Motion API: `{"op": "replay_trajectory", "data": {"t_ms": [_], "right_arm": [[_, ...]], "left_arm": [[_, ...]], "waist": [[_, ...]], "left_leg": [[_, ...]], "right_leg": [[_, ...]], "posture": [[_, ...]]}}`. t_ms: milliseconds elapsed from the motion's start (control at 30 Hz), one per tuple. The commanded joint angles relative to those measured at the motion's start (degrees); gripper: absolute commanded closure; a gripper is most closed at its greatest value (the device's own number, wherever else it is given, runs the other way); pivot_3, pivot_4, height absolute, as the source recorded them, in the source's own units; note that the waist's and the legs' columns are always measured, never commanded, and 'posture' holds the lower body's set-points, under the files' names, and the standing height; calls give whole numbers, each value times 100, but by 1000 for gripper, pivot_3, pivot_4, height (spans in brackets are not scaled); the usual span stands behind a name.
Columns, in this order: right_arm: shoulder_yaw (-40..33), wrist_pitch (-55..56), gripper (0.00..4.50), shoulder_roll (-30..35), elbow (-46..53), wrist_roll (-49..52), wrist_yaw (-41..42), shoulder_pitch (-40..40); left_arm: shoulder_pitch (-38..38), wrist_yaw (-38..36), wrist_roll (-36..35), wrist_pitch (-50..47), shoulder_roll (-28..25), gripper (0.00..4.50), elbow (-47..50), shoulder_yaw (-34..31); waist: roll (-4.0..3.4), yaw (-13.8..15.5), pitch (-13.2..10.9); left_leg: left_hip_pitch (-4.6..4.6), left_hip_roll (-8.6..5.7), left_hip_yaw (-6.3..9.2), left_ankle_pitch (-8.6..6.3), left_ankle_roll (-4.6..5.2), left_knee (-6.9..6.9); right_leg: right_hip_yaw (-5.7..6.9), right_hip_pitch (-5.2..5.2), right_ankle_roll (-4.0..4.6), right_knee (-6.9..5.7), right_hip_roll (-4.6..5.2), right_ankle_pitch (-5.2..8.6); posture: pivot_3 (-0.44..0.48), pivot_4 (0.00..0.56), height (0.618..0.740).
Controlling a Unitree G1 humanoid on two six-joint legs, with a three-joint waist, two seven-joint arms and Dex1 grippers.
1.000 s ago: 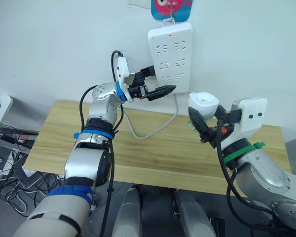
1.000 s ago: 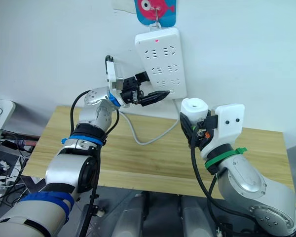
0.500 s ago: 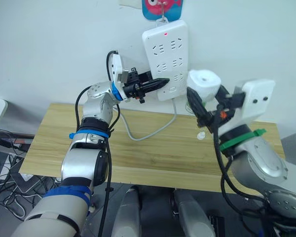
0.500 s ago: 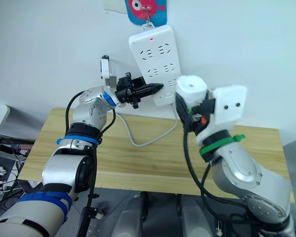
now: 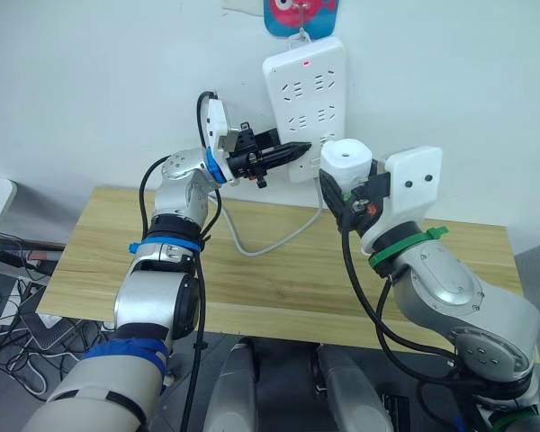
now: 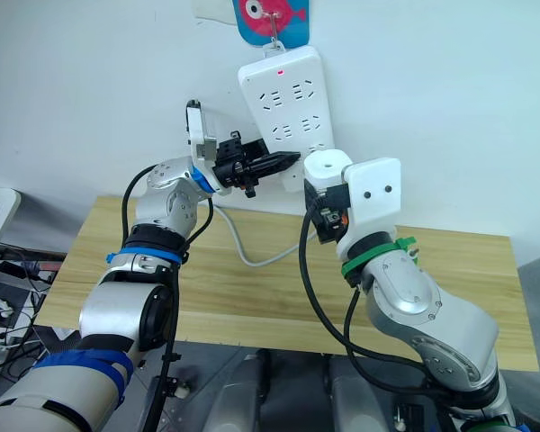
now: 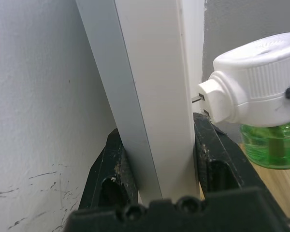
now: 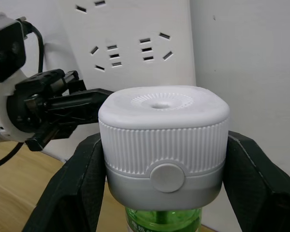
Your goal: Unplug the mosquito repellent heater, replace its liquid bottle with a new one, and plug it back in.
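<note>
Jaws, right: right gripper (image 8: pixel 164 193) is clenched on the heater (image 8: pixel 163 140), one finger on each side of its ribbed body.
Jaws, left: left gripper (image 7: pixel 159 159) pinches the left edge of the power strip (image 5: pixel 306 99) between its fingers, steadying it against the wall.
Below right jaws: a green bottle (image 7: pixel 270 145) sits screwed under the heater; whether it is the new one cannot be told.
Ahead of right jaws: the heater's prongs (image 7: pixel 199 99) point at the strip face, close beside it but not yet in a socket.
Beyond: strip hangs on the wall above the table (image 5: pixel 279 270).
Progress: heater is unplugged and carries a bottle; judged left is seating the prongs.
</note>
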State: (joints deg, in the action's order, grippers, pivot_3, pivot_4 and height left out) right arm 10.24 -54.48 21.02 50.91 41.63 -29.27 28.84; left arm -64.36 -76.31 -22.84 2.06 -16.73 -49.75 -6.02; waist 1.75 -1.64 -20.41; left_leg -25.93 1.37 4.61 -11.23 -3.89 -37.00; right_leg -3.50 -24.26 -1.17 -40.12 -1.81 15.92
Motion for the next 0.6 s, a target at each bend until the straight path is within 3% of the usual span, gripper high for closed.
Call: {"op": "replay_trajectory", "data": {"t_ms": [33,600], "right_arm": [[-122,8,1457,-143,250,-259,158,-36],[178,-142,1457,-551,228,-1302,878,-34]], "left_arm": [[22,73,11,-40,-24,3185,173,-57],[49,95,39,-29,-9,3185,197,-42]], "waist": [[0,0,0],[0,-5,0]], "left_leg": [[0,0,0,0,0,0],[4,0,0,2,2,-1]], "right_leg": [[0,0,0,0,0,0],[-1,0,0,-10,-1,0]], "posture": [[50,317,740],[58,329,740]]}}
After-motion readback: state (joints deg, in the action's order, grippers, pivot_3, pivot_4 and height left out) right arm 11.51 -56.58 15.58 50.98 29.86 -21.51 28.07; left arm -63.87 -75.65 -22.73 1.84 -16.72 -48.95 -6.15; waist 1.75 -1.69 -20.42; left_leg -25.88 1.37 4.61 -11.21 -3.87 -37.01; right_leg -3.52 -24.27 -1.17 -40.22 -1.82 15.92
